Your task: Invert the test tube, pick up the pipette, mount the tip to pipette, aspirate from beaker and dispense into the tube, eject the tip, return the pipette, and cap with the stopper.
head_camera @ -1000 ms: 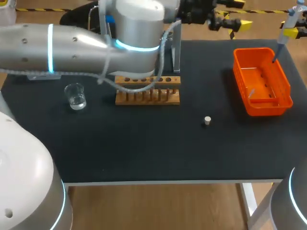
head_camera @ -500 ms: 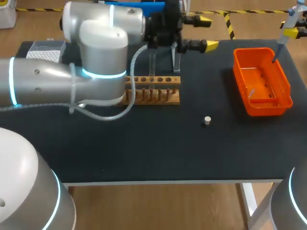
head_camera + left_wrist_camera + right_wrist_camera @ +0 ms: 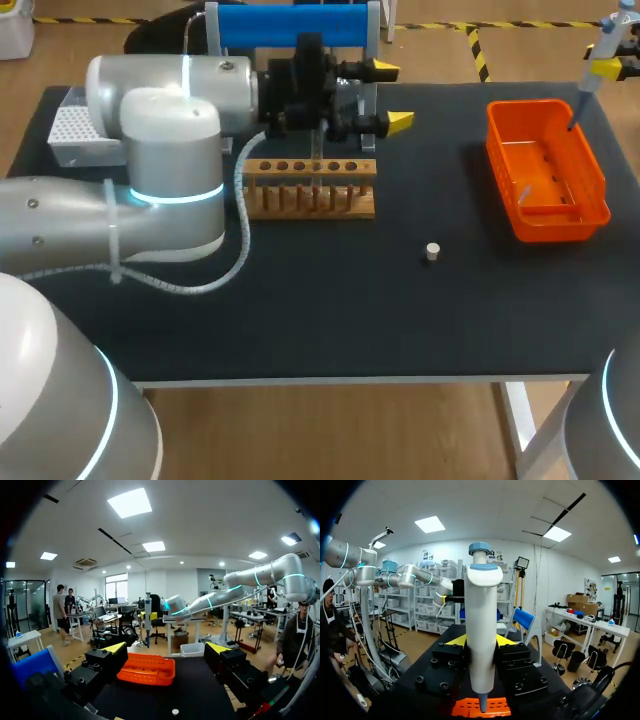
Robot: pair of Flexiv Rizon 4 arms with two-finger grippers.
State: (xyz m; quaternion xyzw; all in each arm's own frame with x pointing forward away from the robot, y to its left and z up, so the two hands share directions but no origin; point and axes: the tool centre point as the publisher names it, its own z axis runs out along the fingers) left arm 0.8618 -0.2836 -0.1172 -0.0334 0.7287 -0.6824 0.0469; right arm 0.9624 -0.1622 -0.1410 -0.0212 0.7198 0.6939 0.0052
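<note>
My right gripper [image 3: 612,66] hangs at the far right corner, shut on the white pipette [image 3: 598,60], whose thin lower end points into the orange bin [image 3: 590,175]. In the right wrist view the pipette [image 3: 481,630] stands upright between the yellow fingertips [image 3: 454,640], with the orange bin [image 3: 470,709] under it. My left gripper [image 3: 392,96] is open and empty, just behind the right end of the wooden tube rack [image 3: 310,190]. From the left wrist, the open left gripper [image 3: 166,649] faces the orange bin [image 3: 147,670] and the small stopper [image 3: 174,711]. The stopper [image 3: 432,251] lies mid-table. My left arm hides the beaker.
A pipette stand with a blue top [image 3: 295,25] rises behind the rack. A white tip box [image 3: 72,135] sits at the back left. My left arm's bulky elbow [image 3: 170,170] covers the table left of the rack. Bare black mat [image 3: 330,310] lies in front.
My left arm has swung left, bringing its open gripper from the table's back edge to just behind the rack. It now covers the beaker and has uncovered the tip box. The right arm stayed still.
</note>
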